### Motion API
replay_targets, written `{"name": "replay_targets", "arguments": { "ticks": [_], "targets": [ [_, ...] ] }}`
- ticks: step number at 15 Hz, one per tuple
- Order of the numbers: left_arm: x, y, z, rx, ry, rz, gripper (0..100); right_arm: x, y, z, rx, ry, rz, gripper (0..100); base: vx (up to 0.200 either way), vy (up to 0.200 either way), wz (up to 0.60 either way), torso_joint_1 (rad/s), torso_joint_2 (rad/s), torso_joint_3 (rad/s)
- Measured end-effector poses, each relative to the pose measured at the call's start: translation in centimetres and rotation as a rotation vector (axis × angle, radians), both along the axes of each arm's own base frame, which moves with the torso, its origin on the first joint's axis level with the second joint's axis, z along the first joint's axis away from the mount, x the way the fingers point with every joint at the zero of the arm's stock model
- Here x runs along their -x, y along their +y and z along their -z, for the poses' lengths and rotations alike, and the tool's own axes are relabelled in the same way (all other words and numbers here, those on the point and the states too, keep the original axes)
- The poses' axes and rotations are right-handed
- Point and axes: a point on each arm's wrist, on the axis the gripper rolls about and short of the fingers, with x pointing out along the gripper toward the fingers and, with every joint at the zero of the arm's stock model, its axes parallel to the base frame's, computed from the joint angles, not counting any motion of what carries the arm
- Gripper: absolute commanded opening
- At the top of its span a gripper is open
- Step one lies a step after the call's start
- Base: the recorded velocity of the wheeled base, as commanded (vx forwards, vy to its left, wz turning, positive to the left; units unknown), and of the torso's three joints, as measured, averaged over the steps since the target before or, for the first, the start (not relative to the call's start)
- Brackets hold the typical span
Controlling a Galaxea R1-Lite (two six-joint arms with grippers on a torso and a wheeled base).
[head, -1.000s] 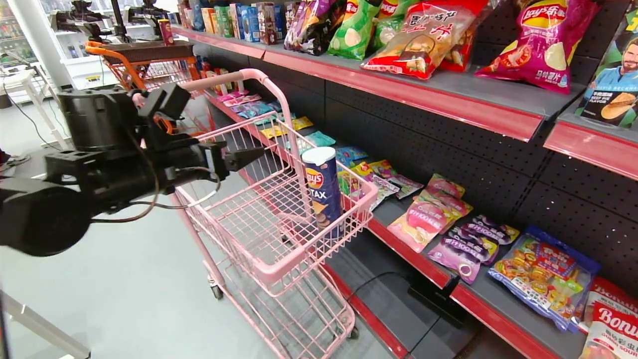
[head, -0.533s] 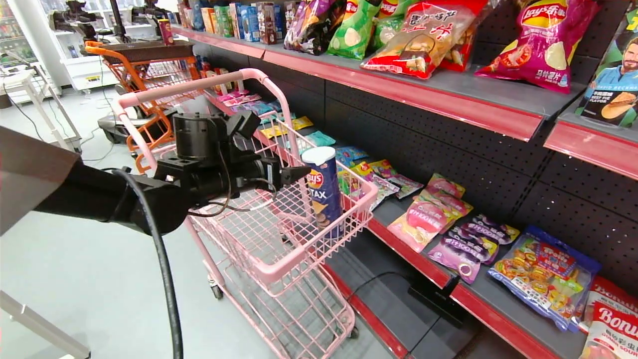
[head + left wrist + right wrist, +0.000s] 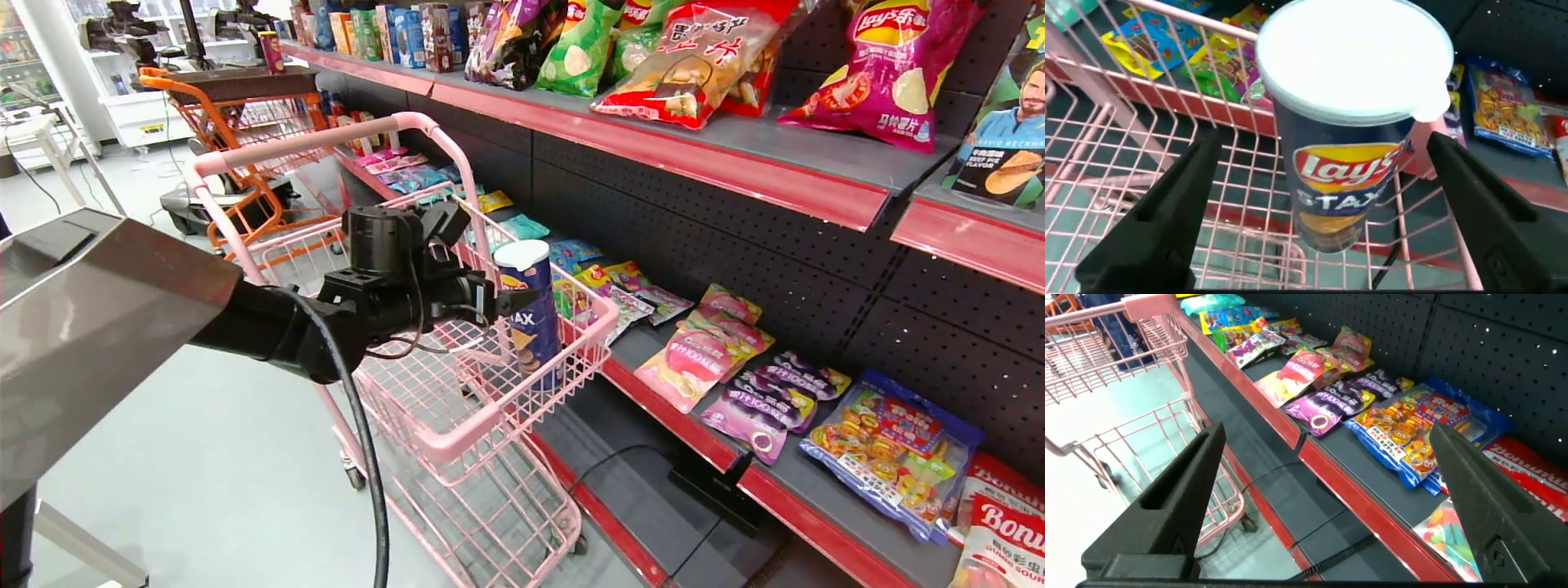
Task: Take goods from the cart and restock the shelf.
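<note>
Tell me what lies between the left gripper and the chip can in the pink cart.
Nothing. In the left wrist view the open left gripper has its fingers flanking the chip can, with bare gaps and pink cart wire behind.

The left arm (image 3: 269,327) is held out forward and roughly level from the robot's left side, its black wrist (image 3: 392,278) in line with the forearm. The left gripper (image 3: 522,300) points ahead, its two dark fingers (image 3: 1167,212) spread wide apart. The right gripper (image 3: 1327,510) is roughly level, both prongs likewise wide apart.
</note>
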Motion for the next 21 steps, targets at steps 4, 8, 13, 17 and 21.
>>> {"name": "replay_targets", "arguments": {
  "ticks": [4,8,13,17,21],
  "targets": [
    [-1.0,-2.4,1.3,-0.001,0.0,0.036,100,0.0,0.0,0.0,0.0,0.0,0.0,100,0.0,0.0,0.0,0.0,0.0,0.0],
    [-1.7,-3.1,2.6,-0.01,0.012,0.032,0,0.0,0.0,0.0,0.0,0.0,0.0,100,0.0,0.0,0.0,0.0,0.0,0.0],
    [-1.6,-2.9,2.8,-0.03,0.036,-0.002,0,0.0,0.0,0.0,-0.001,0.0,0.0,100,0.0,0.0,0.0,0.0,0.0,0.0],
    [0.2,-1.6,-0.7,-0.059,0.09,-0.029,0,0.0,0.0,0.0,-0.002,0.0,-0.001,100,0.0,0.0,0.0,0.0,0.0,0.0],
    [3.9,2.4,-9.3,-0.009,-0.028,-0.116,0,0.0,0.0,0.0,-0.002,0.0,0.0,100,0.0,0.0,0.0,0.0,0.0,0.0]
  ]
}}
